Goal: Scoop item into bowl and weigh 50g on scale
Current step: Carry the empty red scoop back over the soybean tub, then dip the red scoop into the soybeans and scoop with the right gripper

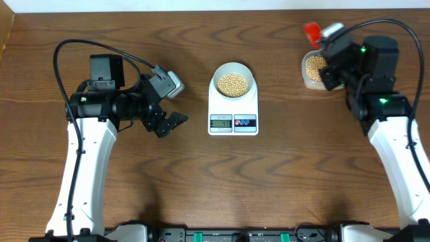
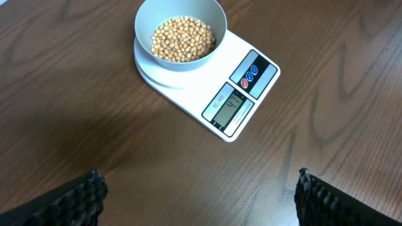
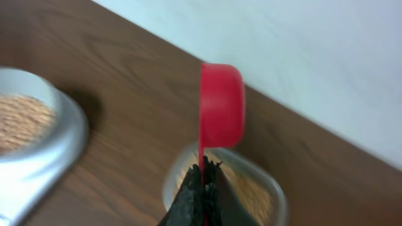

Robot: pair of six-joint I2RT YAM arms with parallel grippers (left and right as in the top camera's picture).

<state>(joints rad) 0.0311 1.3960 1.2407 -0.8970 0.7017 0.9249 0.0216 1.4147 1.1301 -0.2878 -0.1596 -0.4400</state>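
"Where have the beans [image 2: 183, 39] got to?"

"A good heap of them sits in the bowl [image 2: 181, 65], and the bowl stands on the far half of the scale [image 2: 195, 94], mid-table. The display [image 2: 229, 107] and the three buttons [image 2: 250, 74] face the near edge. I can't read the digits from here."

"Anything crowding it?"

"Just bare table [image 1: 134, 195] on either side. The left gripper [image 1: 176, 102] hangs to the left of the scale, about level with it, jaws spread wide and holding nothing. From its own camera, the bowl and scale lie ahead of the open fingers [image 2: 75, 201], well apart, with only wood between."

"And the other arm?"

"Over at the far right, well apart from the scale. The right gripper [image 3: 202, 182] has its jaws pinched tight on the thin handle [image 3: 201, 154] of a red scoop [image 3: 221, 103], and the scoop's cup hangs above a clear container [image 1: 306, 82]. That view is blurred, so I can't tell whether the scoop carries anything."

"What's in the container?"

"More of the same beans. From overhead, the arm covers part of it."
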